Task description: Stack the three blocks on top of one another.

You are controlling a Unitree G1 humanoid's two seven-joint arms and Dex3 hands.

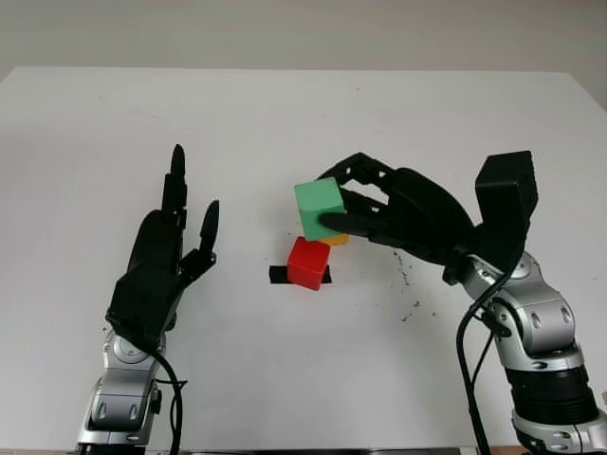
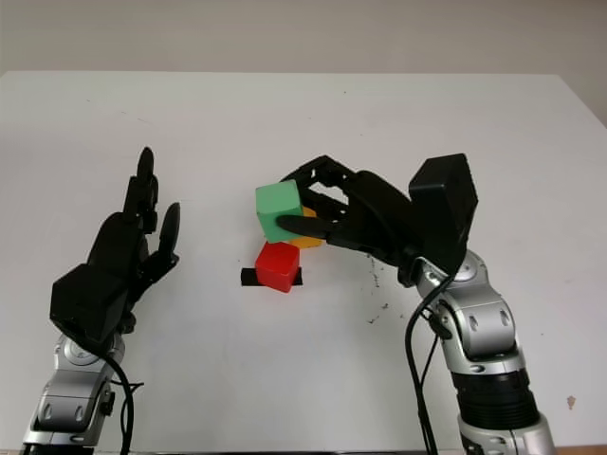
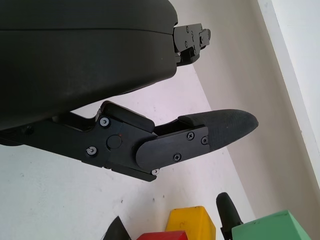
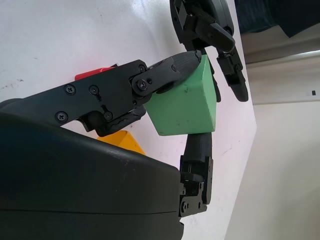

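Note:
My right hand point(image 1: 349, 204) is shut on a green block point(image 1: 320, 209), holding it in the air just above the other two blocks. The green block point(image 4: 184, 105) is pinched between a thumb and the fingers. A red block point(image 1: 308, 263) sits on a strip of black tape point(image 1: 278, 275) in the middle of the white table point(image 1: 285, 123). A yellow block point(image 1: 338, 240) lies just behind and right of the red one, mostly hidden under the green block and my fingers. My left hand point(image 1: 175, 232) is open, held upright to the left of the blocks, apart from them.
Small dark specks point(image 1: 410, 308) mark the table right of the blocks. The table's far edge point(image 1: 285, 68) runs along the back against a pale wall.

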